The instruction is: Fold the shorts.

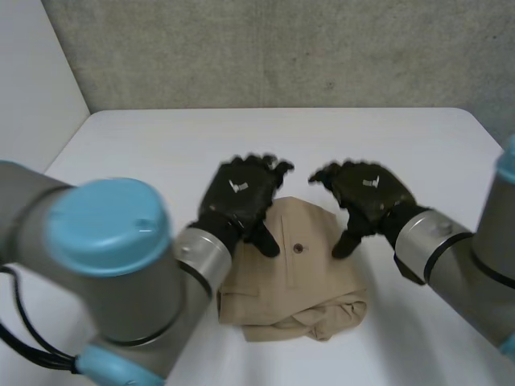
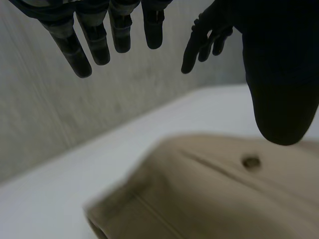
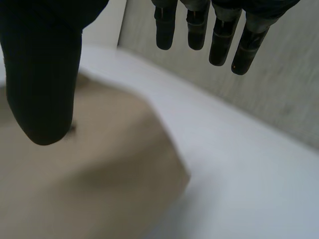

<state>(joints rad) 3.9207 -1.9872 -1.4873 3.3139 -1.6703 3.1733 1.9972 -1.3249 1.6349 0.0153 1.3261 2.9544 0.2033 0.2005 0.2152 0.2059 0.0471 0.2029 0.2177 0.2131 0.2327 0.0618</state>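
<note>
Far left in the head view: big grey arm joint with a light-blue cap (image 1: 109, 229), close to the camera. Next to it, the black left hand (image 1: 241, 193), hanging over the left far part of a folded tan cloth pair of shorts (image 1: 294, 293). Open, with fingers (image 2: 94, 42) straight and spread, holding nothing. Thumb (image 2: 281, 99) pointing down toward the cloth; cannot tell whether touching.

Between the two thumbs, a small round button (image 1: 298, 248) on the top layer. Folded into a compact block, lying flat on the white table (image 1: 161, 145), near the middle of its front half, with a bunched, wrinkled lump at the near edge.

To the right, the black right hand (image 1: 372, 193), over the right far corner of the shorts. Also open, with fingers (image 3: 219, 37) straight and apart, gripping nothing. Thumb (image 3: 45, 89) aimed down at the fabric just beside the button; contact unclear.

Behind the table, a rough grey concrete wall (image 1: 282, 48).
</note>
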